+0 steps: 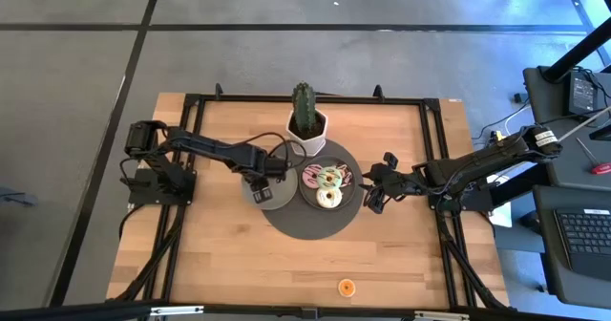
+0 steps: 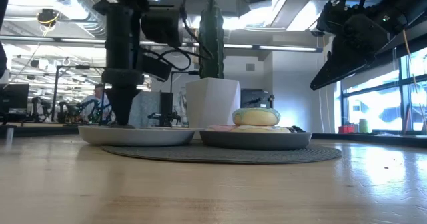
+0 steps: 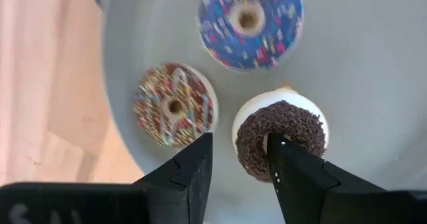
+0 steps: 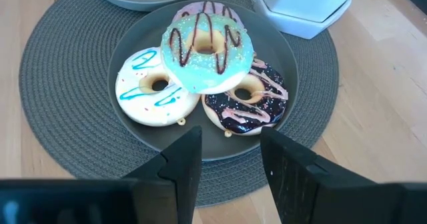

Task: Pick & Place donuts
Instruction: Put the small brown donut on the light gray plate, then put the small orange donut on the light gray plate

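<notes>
Pale wood makes up the tabletop [image 1: 239, 254], and from above a round dark woven mat [image 1: 305, 227] lies at its middle with two grey plates on it; the left plate [image 1: 250, 193] sits under the left gripper [image 1: 268, 195], the right plate [image 1: 349, 192] carries a heap of frosted donuts [image 1: 328, 184], and a white pot with a cactus [image 1: 306, 120] stands just behind them. The right gripper [image 1: 374, 191] hangs just beside the right plate, and one small orange donut [image 1: 347, 287] lies alone near the tabletop's front edge. At table level, the left gripper [image 2: 122, 111] reaches down to its plate while the right gripper [image 2: 333, 67] stays well above the tabletop. The left wrist camera shows that arm's fingers [image 3: 193, 174] narrowly apart over the plate, a chocolate-sprinkled donut [image 3: 280, 137] near one tip, a brown sprinkled one [image 3: 175, 105] and a blue one [image 3: 250, 21] beyond. Through the right wrist camera, its fingers [image 4: 183, 161] are spread and empty, facing a mint-green donut [image 4: 208, 51] stacked on white [image 4: 152, 89], dark [image 4: 248, 103] and pink [image 4: 203, 11] ones.
</notes>
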